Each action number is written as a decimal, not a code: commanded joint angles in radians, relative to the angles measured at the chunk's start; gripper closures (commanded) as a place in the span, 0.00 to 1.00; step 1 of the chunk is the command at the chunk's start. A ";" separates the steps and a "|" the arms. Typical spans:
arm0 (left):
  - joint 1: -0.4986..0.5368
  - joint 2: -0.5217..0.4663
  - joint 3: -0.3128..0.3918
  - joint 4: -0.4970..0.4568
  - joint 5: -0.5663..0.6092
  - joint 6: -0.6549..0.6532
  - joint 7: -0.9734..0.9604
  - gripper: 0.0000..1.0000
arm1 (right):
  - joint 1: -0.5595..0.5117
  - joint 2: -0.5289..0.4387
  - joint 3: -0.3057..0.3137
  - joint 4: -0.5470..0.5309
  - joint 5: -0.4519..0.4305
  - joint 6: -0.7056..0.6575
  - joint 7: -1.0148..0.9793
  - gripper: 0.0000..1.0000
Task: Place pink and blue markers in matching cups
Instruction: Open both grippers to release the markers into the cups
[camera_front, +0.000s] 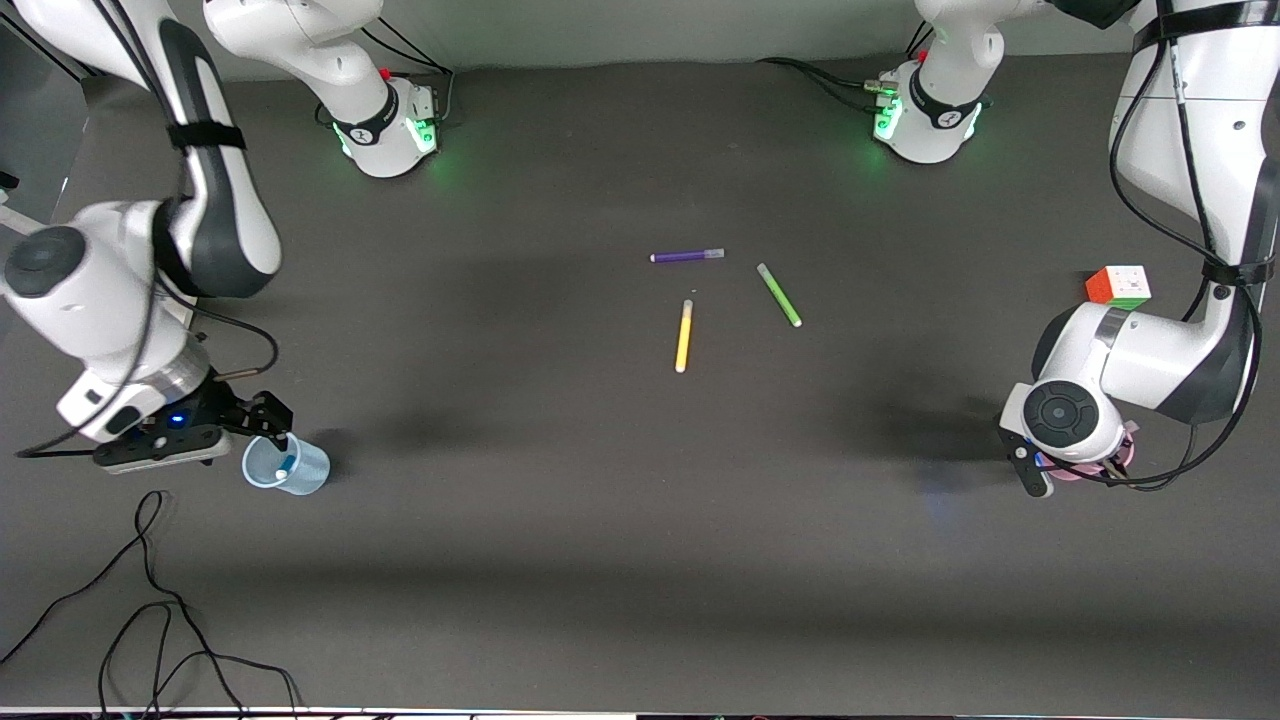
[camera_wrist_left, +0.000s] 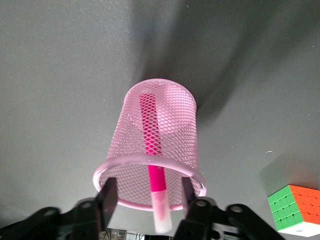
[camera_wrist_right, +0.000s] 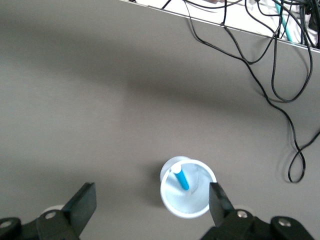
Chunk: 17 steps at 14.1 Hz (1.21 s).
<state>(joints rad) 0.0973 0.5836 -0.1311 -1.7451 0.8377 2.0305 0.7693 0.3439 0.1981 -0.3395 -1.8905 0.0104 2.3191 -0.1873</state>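
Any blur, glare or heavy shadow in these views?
Front view: green base LEDs tint the table, soft arm shadows. Left wrist view: pink marker cap blurs near the lens, pink cup sharp. Right wrist view: even light, blue cup and blue marker clear.

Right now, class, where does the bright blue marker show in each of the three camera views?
Front view: the bright blue felt-tip marker stands in the pale blue translucent plastic cup, toward the right arm's end of the table, under the right pincer.
Left wrist view: not in it.
Right wrist view: inside that cup, between the open pincer's fingers.
Shared landmark: the cup.
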 joint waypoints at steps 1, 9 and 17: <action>-0.013 -0.007 0.007 0.004 0.015 -0.022 -0.007 0.00 | 0.001 0.006 0.000 0.123 0.043 -0.166 -0.006 0.00; -0.014 -0.134 -0.058 0.270 -0.174 -0.390 0.001 0.00 | -0.011 0.014 0.059 0.464 0.108 -0.651 0.140 0.00; -0.013 -0.217 -0.084 0.538 -0.632 -0.607 -0.179 0.00 | -0.249 -0.294 0.332 0.187 0.022 -0.743 0.270 0.00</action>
<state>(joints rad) 0.0889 0.3654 -0.2064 -1.2566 0.2829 1.4712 0.7190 0.1111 0.0530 -0.0287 -1.5084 0.0677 1.4942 0.0548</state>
